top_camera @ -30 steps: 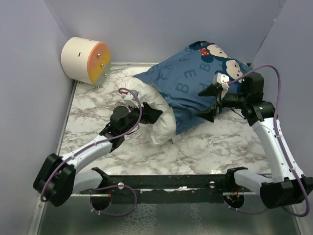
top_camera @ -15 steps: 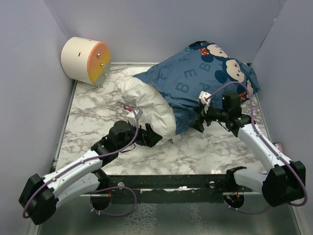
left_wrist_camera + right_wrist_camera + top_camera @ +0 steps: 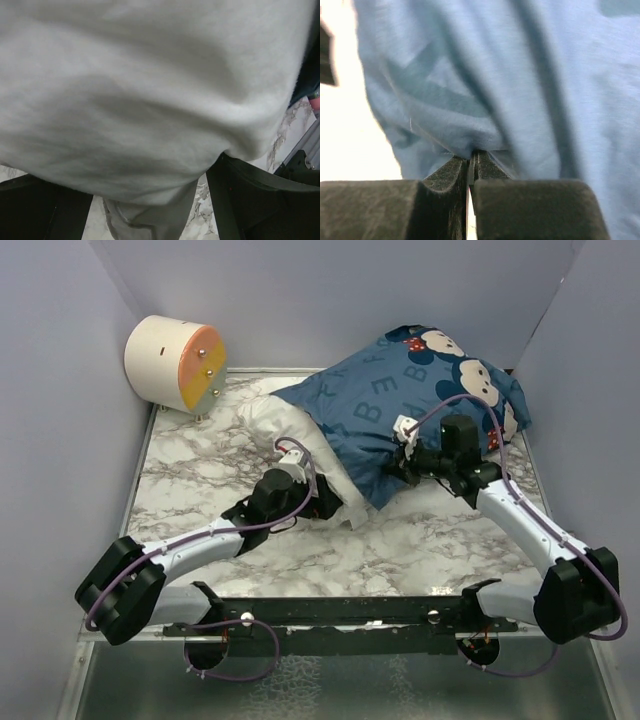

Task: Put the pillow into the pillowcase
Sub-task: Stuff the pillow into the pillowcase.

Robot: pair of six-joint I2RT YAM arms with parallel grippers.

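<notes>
The white pillow (image 3: 300,445) lies on the marble table with its far part inside the blue pillowcase (image 3: 400,400), which is printed with letters and mouse faces. My left gripper (image 3: 325,502) is pushed against the pillow's near end. In the left wrist view the pillow (image 3: 150,90) fills the picture and bulges between the wide-apart fingers of the left gripper (image 3: 135,185), which is open. My right gripper (image 3: 392,468) is at the pillowcase's near edge. In the right wrist view the right gripper (image 3: 471,160) is shut on a fold of the pillowcase (image 3: 520,75).
A cream cylinder with an orange face (image 3: 172,362) stands at the back left corner. Grey walls enclose the marble table (image 3: 190,480) on three sides. A black rail (image 3: 350,612) runs along the near edge between the arm bases.
The right gripper has come down to the pillowcase's near edge and shut on the fabric. The left arm has swung round and pushed its gripper against the pillow's near end.
</notes>
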